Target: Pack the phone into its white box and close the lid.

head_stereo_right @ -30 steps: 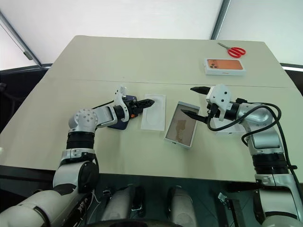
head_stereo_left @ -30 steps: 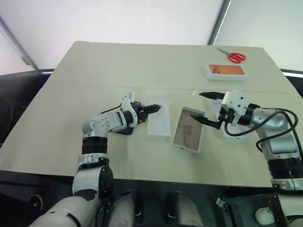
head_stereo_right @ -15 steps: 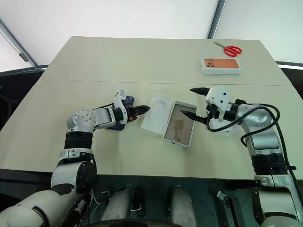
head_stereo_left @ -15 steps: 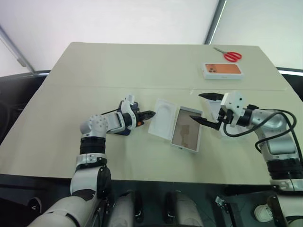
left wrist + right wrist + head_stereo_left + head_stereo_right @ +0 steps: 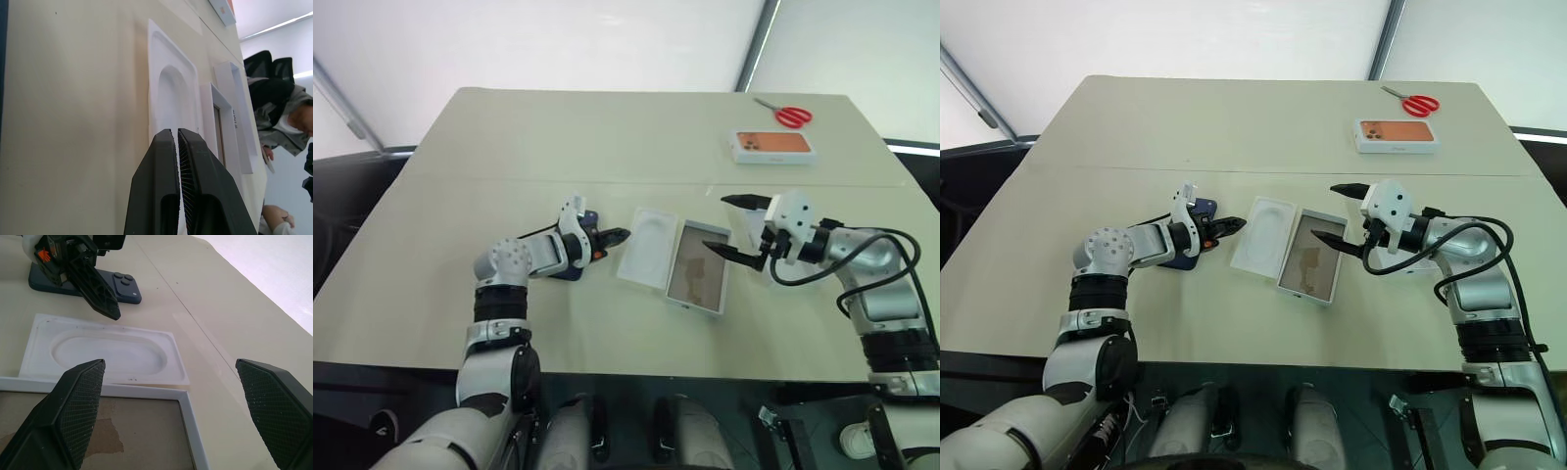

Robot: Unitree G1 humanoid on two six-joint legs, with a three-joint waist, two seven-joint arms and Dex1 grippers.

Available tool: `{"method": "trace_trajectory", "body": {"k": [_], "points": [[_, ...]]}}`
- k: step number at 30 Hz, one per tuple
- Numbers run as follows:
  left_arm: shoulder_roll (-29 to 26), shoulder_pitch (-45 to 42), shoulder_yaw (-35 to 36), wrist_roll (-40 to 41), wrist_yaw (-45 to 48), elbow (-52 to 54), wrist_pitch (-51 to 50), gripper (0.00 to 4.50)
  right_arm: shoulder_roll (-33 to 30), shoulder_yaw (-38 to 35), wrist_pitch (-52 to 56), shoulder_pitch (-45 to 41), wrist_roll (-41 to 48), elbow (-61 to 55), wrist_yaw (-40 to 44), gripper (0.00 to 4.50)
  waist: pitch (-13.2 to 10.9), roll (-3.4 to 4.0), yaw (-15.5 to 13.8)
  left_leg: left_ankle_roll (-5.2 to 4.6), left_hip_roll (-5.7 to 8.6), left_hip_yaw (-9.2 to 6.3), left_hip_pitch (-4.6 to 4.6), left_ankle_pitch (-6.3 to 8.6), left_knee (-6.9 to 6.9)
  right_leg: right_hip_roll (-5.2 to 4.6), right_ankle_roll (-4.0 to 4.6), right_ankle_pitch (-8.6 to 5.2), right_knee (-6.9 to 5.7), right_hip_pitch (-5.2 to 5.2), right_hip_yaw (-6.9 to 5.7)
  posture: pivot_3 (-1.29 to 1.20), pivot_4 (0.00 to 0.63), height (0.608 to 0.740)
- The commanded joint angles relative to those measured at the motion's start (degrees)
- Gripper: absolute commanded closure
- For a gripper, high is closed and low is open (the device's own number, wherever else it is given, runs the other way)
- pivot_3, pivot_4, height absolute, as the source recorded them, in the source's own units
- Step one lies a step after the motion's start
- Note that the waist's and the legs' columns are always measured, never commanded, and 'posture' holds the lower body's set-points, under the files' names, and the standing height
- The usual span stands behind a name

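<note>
Two pincers, left closed, right apparently agape.

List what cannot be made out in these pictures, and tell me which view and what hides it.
- Slim dark navy-blue phone: in the head views the left arm covers most of it; in the right wrist view the shut left gripper crosses it.
- Shallow white cardboard lid: the open right gripper and its wrist hide most of it.
- Printing on the white box with the orange phone picture: too small to read.
</note>
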State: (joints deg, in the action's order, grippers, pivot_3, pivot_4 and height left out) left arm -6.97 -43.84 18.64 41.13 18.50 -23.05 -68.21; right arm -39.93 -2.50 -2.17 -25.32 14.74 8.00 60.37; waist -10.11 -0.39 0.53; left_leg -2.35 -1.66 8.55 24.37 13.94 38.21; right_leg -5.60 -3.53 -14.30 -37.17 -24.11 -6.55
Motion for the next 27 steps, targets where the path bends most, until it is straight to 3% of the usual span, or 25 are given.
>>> {"method": "trace_trajectory", "body": {"k": [1,4,8,14,27], "points": [[-2.1,0.2,-0.8,-0.8,0.8,1.2,0.4,4.28,0.3,-0.7,-1.1,-0.2,0.3,-1.6,-0.6,0.0,0.0,0.0,0.1,0.0,0.0,0.0,0.0,0.0,0.0,0.0,0.0,0.0,0.0,0.0,0.0,0.0,0.15,0.738],[-3.5,1.1,-1.3,-1.0,1.6,3.4,1.1,3.46,0.4,-0.8,-1.0,0.3,0.6,-1.9,-0.7,0.0,0.0,0.0,0.2,0.02,-0.01,0.0,0.0,-0.01,-0.03,0.01,0.0,0.0,0.0,-0.02,0.0,0.0,0.15,0.738],[-3.6,0.8,-0.7,-0.8,0.6,2.5,-0.3,1.67,0.5,-0.7,-1.1,0.5,0.6,-1.8,-0.6,0.0,0.0,-0.01,0.0,0.02,0.0,0.0,0.02,-0.01,-0.03,-0.01,0.0,0.0,0.0,-0.04,0.0,0.0,0.15,0.738],[-1.1,0.4,-3.9,-1.7,1.6,0.5,-0.5,1.67,1.0,-0.4,-0.8,-0.5,0.6,-1.7,-0.7,0.0,0.0,-0.01,-0.1,0.02,0.01,0.0,0.01,-0.01,-0.03,-0.01,0.0,0.0,0.01,-0.02,0.0,0.0,0.15,0.738],[3.2,-3.6,-3.0,-3.1,3.9,-9.3,4.2,1.67,1.0,-0.5,-0.2,-0.1,0.6,-2.9,-1.1,0.0,0.0,-0.01,-1.3,0.01,0.06,0.0,0.02,0.0,0.0,-0.06,0.0,0.0,0.03,0.0,0.0,0.0,0.15,0.738]]}}
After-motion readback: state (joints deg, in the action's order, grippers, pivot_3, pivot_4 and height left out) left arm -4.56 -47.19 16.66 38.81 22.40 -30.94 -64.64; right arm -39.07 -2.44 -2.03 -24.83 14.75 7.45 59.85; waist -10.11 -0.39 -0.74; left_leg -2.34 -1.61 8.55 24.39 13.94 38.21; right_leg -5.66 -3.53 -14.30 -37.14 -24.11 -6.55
